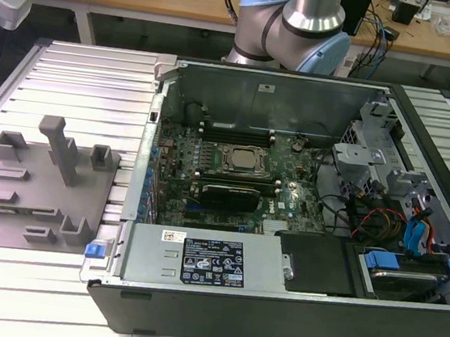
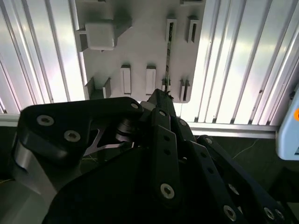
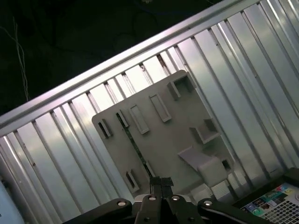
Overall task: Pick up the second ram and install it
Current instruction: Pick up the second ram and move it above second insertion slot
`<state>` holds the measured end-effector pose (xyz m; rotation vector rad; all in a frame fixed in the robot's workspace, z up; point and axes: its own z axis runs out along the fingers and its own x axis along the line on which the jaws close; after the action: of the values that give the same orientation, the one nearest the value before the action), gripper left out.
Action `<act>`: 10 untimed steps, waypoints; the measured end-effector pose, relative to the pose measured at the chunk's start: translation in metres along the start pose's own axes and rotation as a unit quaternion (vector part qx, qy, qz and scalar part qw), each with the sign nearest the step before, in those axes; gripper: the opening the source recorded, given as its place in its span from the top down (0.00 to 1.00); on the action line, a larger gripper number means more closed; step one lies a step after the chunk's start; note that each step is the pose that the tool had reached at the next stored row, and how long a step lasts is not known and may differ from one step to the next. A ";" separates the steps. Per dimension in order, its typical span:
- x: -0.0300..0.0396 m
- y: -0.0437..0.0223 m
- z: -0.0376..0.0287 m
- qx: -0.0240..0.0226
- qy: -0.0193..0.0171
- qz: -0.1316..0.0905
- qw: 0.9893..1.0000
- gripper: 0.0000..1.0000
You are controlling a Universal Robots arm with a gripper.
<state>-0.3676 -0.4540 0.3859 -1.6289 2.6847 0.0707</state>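
Observation:
The second ram (image 2: 167,51) is a thin green stick standing on its edge in a slot of the grey holder plate (image 2: 140,46). The same ram (image 3: 133,144) appears as a dark narrow line across the plate (image 3: 177,130) in the first wrist view. My gripper (image 2: 162,93) hangs well above the plate, with its black fingers pressed together and nothing between them. Its tips (image 3: 161,179) line up with one end of the stick. In the exterior view the plate (image 1: 43,196) lies at the left of the open computer case (image 1: 274,304).
Inside the case are the silver processor (image 1: 242,159), memory slots (image 1: 237,129) behind it and a black card (image 1: 226,195) in front. Drive cages and cables (image 1: 399,213) fill the exterior view's right. A tall post (image 1: 61,146) rises from the holder plate. Ribbed metal table (image 1: 81,79) surrounds everything.

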 end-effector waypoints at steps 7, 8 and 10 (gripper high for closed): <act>0.0000 0.0000 0.0000 -0.001 0.001 -0.039 0.999 0.89; 0.0000 0.0000 0.0000 -0.001 0.002 -0.048 0.999 0.89; 0.0000 0.0000 0.0000 -0.002 0.002 -0.064 0.998 0.89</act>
<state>-0.3676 -0.4540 0.3860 -1.8000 2.5767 0.0707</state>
